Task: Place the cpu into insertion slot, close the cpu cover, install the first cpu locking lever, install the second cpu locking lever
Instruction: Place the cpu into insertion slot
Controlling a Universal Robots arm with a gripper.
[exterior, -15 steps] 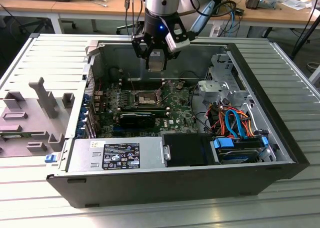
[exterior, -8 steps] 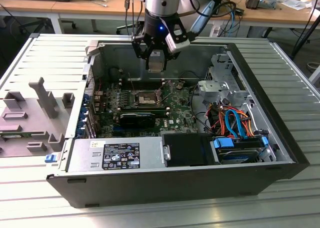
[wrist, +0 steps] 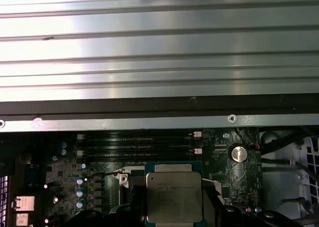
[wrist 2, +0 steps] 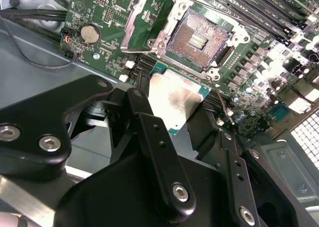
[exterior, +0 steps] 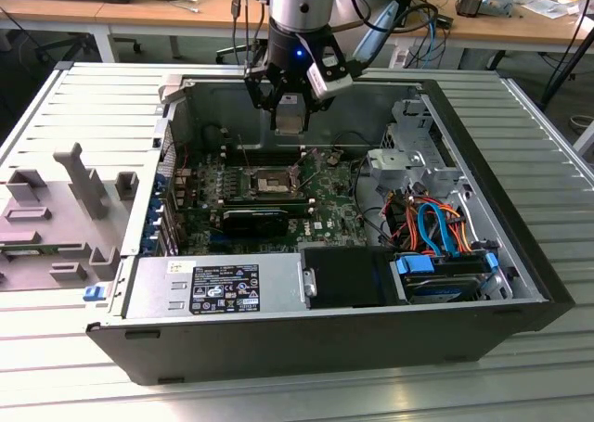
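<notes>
Cpu (wrist 2: 172, 97) hanging near one open insertion slot (wrist 2: 197, 40).
I am pinching this single chip between the two fingers of the gripper (exterior: 289, 118).

Ribbed silver metal table (exterior: 520, 107) carries everything. Open black computer case (exterior: 306, 348) lies on its side directly on it. Grey fixture plate (exterior: 56, 227) with upright blocks lies just beside the case, at the exterior view's left, with a small blue piece (exterior: 93, 293) at its edge.
</notes>
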